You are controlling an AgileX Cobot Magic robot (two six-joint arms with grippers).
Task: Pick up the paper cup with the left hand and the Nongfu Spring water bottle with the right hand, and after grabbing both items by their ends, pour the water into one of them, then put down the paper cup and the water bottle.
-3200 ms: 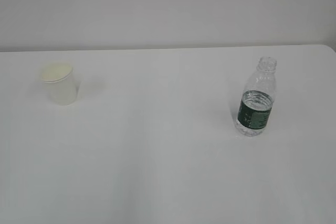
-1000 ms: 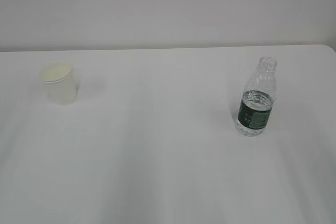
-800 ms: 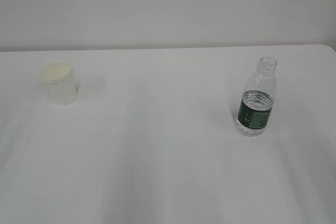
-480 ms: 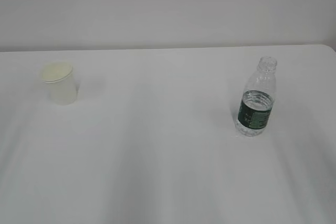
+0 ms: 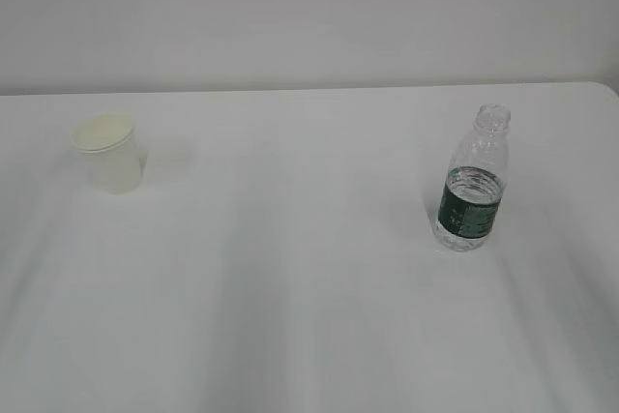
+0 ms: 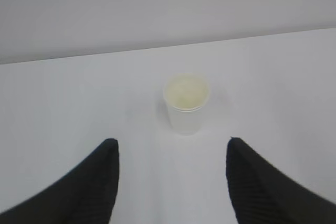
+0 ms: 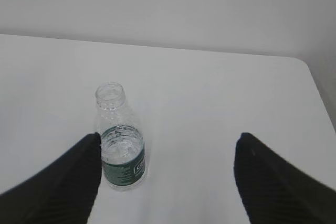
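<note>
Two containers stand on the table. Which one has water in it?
The bottle on the right: clear ribbed plastic, green label, no cap, with water visible inside. The cup on the left is white paper and shorter, and looks empty.

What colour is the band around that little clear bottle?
Dark green label band on the clear ribbed plastic bottle, clearest in the exterior view.

Left pincer (image 6: 170, 182) is gaping wide at the frame's bottom; right pincer (image 7: 168, 182) is gaping wider, both holding nothing.
</note>
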